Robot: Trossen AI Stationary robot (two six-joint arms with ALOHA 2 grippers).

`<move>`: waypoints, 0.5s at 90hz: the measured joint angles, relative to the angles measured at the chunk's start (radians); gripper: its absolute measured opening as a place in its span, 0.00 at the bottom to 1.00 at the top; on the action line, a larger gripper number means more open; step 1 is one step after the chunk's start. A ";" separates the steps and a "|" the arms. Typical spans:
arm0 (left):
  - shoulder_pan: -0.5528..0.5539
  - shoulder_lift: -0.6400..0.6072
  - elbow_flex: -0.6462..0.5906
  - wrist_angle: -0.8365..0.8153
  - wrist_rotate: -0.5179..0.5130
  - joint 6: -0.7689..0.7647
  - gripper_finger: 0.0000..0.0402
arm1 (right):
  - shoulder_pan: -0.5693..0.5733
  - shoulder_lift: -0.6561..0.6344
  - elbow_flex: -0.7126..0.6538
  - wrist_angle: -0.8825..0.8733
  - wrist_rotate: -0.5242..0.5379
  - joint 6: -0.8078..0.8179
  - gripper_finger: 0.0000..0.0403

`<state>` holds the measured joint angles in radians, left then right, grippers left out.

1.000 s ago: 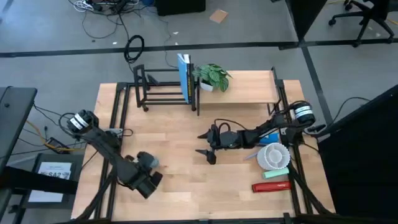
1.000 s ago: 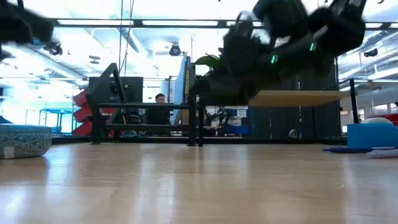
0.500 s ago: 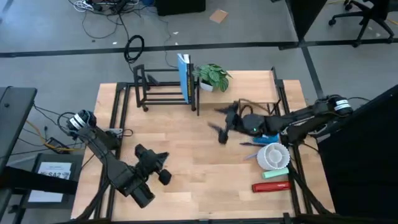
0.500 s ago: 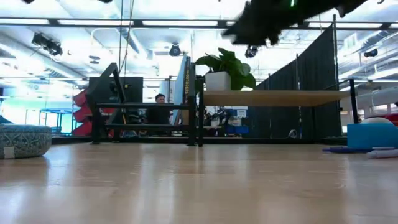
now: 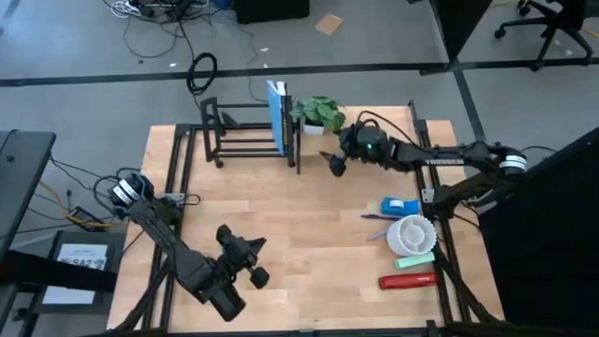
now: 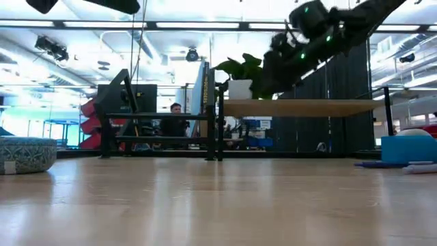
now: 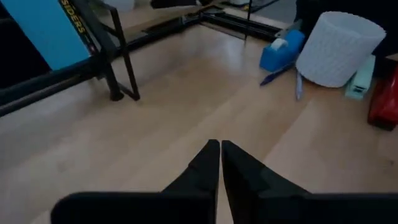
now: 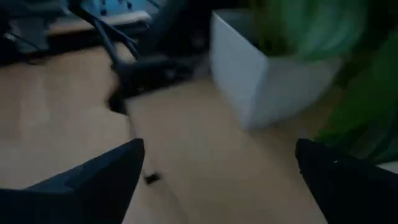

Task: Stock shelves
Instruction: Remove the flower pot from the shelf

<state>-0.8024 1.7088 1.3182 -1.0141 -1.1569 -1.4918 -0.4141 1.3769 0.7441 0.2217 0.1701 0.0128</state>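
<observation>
Although the plank-topped stand (image 5: 374, 140) at the far edge of the bench (image 5: 281, 215) already carries a potted plant (image 5: 316, 114) in a white pot, much stock is not yet shelved. Just beside the stand, the black rod rack (image 5: 251, 142) holds one blue book (image 5: 278, 117) upright at its end nearest the plant. On the bench's right side, well apart from both shelves, lie a blue tape dispenser (image 5: 401, 206), a pen (image 5: 378, 216), a white ribbed cup (image 5: 412, 235), a pale green bar (image 5: 416, 259) and a red item (image 5: 408, 280).

Over the plank top, the right claw (image 5: 335, 163) is close to the plant, its fingers (image 8: 93, 180) spread wide and pinching nothing; its wrist view looks straight at the white pot. The left claw (image 7: 220, 163) hangs above the near left of the bench, fingers pressed together and empty.

My reading is that the plant is placed and the right arm has come empty to work at it. The next move would call for that arm to stay at the plant on the plank top, taking care not to brush the plant's leaves.
</observation>
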 joint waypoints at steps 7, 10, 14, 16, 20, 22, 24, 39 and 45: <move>0.002 0.000 0.000 0.015 0.000 0.000 0.00 | -0.039 0.030 0.000 0.028 -0.043 -0.028 0.98; 0.003 0.000 0.000 0.024 0.001 0.000 0.00 | -0.052 0.040 0.000 0.041 -0.067 -0.037 0.97; 0.003 0.000 0.000 0.033 0.001 0.000 0.00 | -0.067 0.049 0.000 0.061 -0.098 -0.041 0.97; 0.003 0.000 0.000 0.035 0.003 0.000 0.00 | -0.075 0.050 0.000 0.066 -0.110 -0.042 0.97; 0.003 0.000 0.000 0.044 0.003 0.000 0.00 | -0.087 0.055 0.000 0.093 -0.116 -0.050 0.97; 0.003 0.000 0.000 0.052 0.004 0.000 0.00 | -0.092 0.055 0.000 0.104 -0.117 -0.059 0.97; 0.003 0.000 0.000 0.058 0.007 0.000 0.00 | -0.098 0.055 0.000 0.107 -0.119 -0.069 0.97; 0.003 0.000 0.000 0.083 0.010 0.000 0.00 | -0.164 0.054 0.006 0.162 -0.241 -0.127 0.98; 0.003 0.000 0.000 0.087 0.010 0.000 0.00 | -0.191 0.062 0.019 0.159 -0.334 -0.138 0.98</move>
<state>-0.7994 1.7088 1.3182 -0.9270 -1.1465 -1.4921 -0.6048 1.4392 0.7634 0.3808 -0.1638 -0.1247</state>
